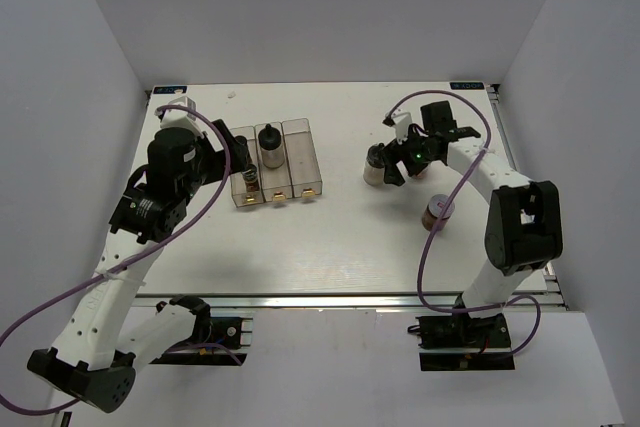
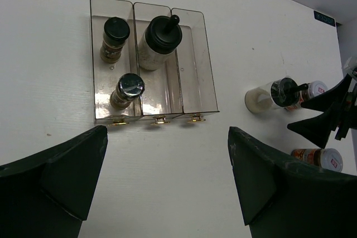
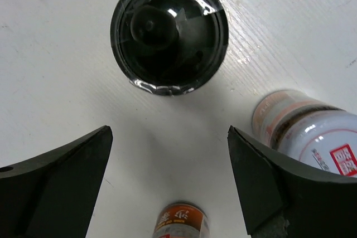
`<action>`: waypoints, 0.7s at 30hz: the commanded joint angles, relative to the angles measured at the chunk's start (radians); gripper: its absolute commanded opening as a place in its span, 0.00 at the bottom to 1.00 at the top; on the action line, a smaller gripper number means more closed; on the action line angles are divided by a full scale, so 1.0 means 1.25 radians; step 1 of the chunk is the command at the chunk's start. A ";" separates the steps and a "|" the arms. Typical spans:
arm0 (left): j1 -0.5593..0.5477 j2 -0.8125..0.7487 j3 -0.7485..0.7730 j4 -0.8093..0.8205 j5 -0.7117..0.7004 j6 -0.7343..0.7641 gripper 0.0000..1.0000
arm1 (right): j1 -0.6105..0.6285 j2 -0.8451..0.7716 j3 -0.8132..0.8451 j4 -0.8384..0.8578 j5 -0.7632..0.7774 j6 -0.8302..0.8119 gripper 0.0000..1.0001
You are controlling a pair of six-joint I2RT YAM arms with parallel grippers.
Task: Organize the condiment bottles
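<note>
The clear rack (image 2: 195,65) holds three condiment bottles: two small black-capped ones (image 2: 115,38) (image 2: 128,90) in its left compartment and a wider black-capped jar (image 2: 160,42) in the middle one. My left gripper (image 2: 167,160) hangs open above bare table in front of the rack. My right gripper (image 3: 167,154) is open too, nothing between its fingers. Just beyond its tips stands a black-capped bottle (image 3: 169,32) with white contents (image 1: 376,165). A white-lidded, red-labelled bottle (image 3: 312,132) stands beside the right finger. An orange-labelled bottle (image 3: 181,222) stands below the fingers.
The rack's right compartment (image 1: 303,157) is empty. A purple-white lidded bottle (image 1: 437,212) stands near the right arm's forearm. White walls close in the table (image 1: 330,247) on the left, back and right.
</note>
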 commanded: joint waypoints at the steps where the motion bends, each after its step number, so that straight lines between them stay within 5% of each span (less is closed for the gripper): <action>1: 0.002 -0.005 0.011 -0.013 0.000 0.000 0.98 | 0.029 0.030 0.046 0.042 -0.015 0.014 0.89; 9: 0.002 0.010 0.027 -0.027 0.004 -0.001 0.98 | 0.069 0.099 0.070 0.167 0.029 0.067 0.89; 21: 0.002 0.004 0.024 -0.031 0.003 -0.020 0.98 | 0.071 0.212 0.207 0.156 0.047 0.080 0.89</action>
